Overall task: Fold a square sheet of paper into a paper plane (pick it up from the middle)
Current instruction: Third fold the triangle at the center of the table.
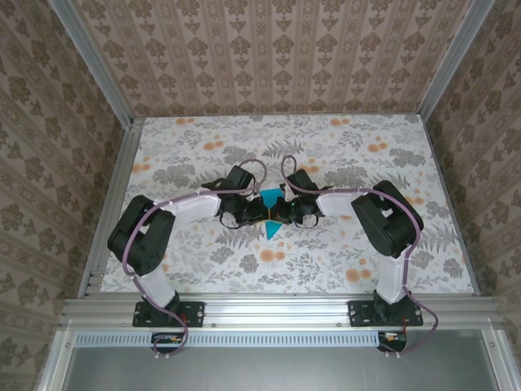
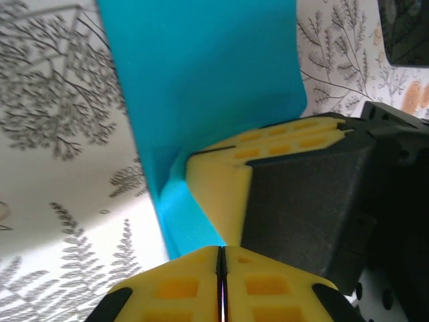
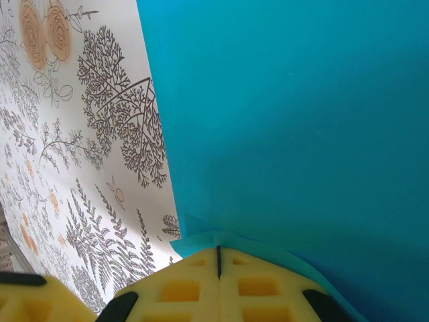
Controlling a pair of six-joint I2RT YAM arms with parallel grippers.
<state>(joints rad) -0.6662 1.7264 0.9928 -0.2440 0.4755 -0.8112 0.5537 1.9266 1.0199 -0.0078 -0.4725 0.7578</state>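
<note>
Pads of the left gripper (image 2: 221, 276) were closing on a fold of the turquoise sheet of paper (image 2: 201, 80). The right gripper (image 3: 218, 267) was already clamped on it. Both met over the middle of the floral counter (image 1: 342, 155), with the sheet between them and one pointed corner aimed toward the bases. Thin and limp, it would probably crease or tear easily, so pinching near the central fold seemed safest.

Square sheet of paper (image 1: 273, 230) mostly hidden beneath left gripper (image 1: 259, 213) and right gripper (image 1: 281, 213) meeting tip to tip, cropped by picture edges beyond the fingertips in both wrist views, creases untellable, rear of yellow pads (image 3: 201, 288) cut off.
</note>
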